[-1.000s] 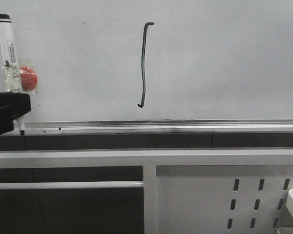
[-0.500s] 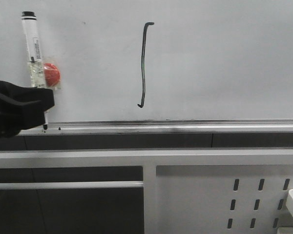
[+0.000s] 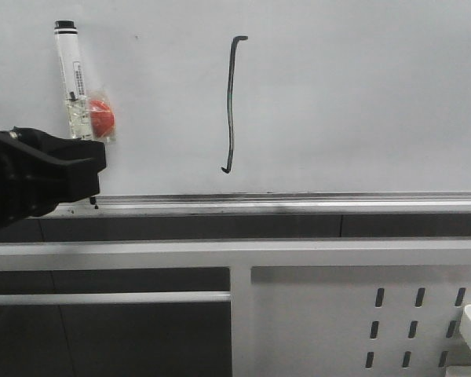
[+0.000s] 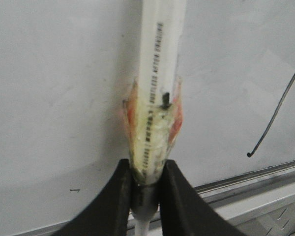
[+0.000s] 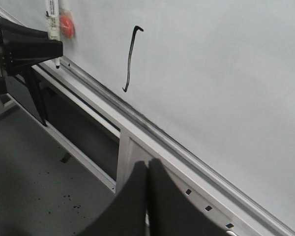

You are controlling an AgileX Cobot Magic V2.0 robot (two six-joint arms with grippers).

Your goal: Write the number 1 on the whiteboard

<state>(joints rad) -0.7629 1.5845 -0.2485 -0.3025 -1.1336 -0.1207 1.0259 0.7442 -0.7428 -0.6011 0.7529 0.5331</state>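
Observation:
The number 1 [image 3: 231, 102] is a thin dark stroke with a hook at its top, drawn on the whiteboard [image 3: 361, 94]; it also shows in both wrist views [image 4: 280, 105] [image 5: 130, 59]. My left gripper [image 3: 93, 169] [image 4: 146, 169] is shut on a white marker [image 3: 72, 86] [image 4: 160, 73] that has an orange-red piece [image 3: 102, 118] taped to it. The marker stands nearly upright, tip down just above the tray rail, well left of the stroke. My right gripper [image 5: 148, 164] is shut on nothing, low and away from the board.
A silver tray rail [image 3: 298, 203] runs along the board's lower edge. Below it are a white frame bar [image 3: 220, 253] and a white perforated panel [image 3: 361, 314]. Small dark specks lie on the rail near the marker tip [image 3: 93, 204].
My left gripper has carried the marker to the right along the lower left of the board, closer to the stroke. The stroke itself is unchanged.

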